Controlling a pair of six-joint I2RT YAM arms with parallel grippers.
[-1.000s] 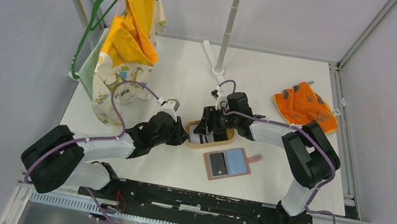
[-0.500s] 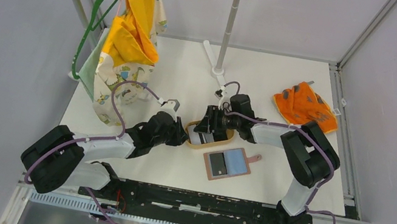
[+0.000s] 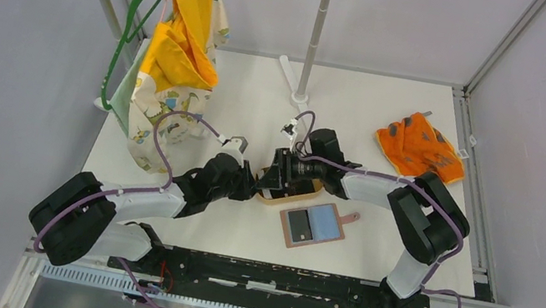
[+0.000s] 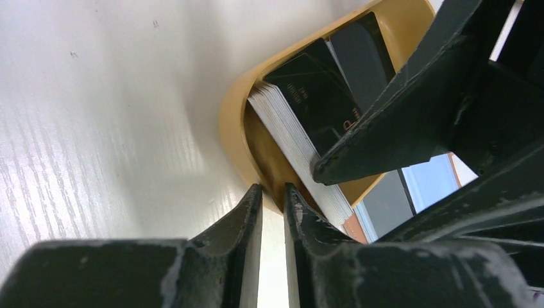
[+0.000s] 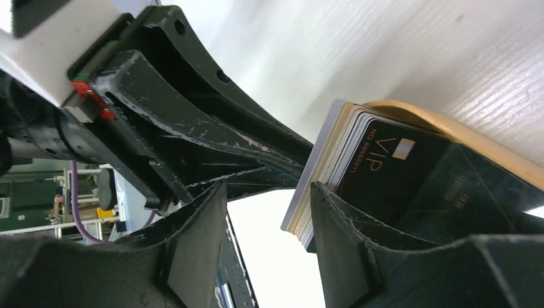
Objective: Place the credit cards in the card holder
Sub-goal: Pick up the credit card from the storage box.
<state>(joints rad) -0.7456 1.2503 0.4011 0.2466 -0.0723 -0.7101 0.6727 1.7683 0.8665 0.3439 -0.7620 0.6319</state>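
Centre frame: left gripper (image 4: 272, 189) pinches the rim of the wooden tray (image 4: 232, 128); right gripper (image 5: 266, 189), jaws parted, straddles the stacked credit cards (image 5: 378, 160).

Tray (image 3: 284, 200) mostly hidden from above; credit cards (image 5: 359, 173) partly behind right gripper (image 5: 266, 192) jaws.

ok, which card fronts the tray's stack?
The black card marked VIP in gold; the cards behind it in the tray show only pale edges.
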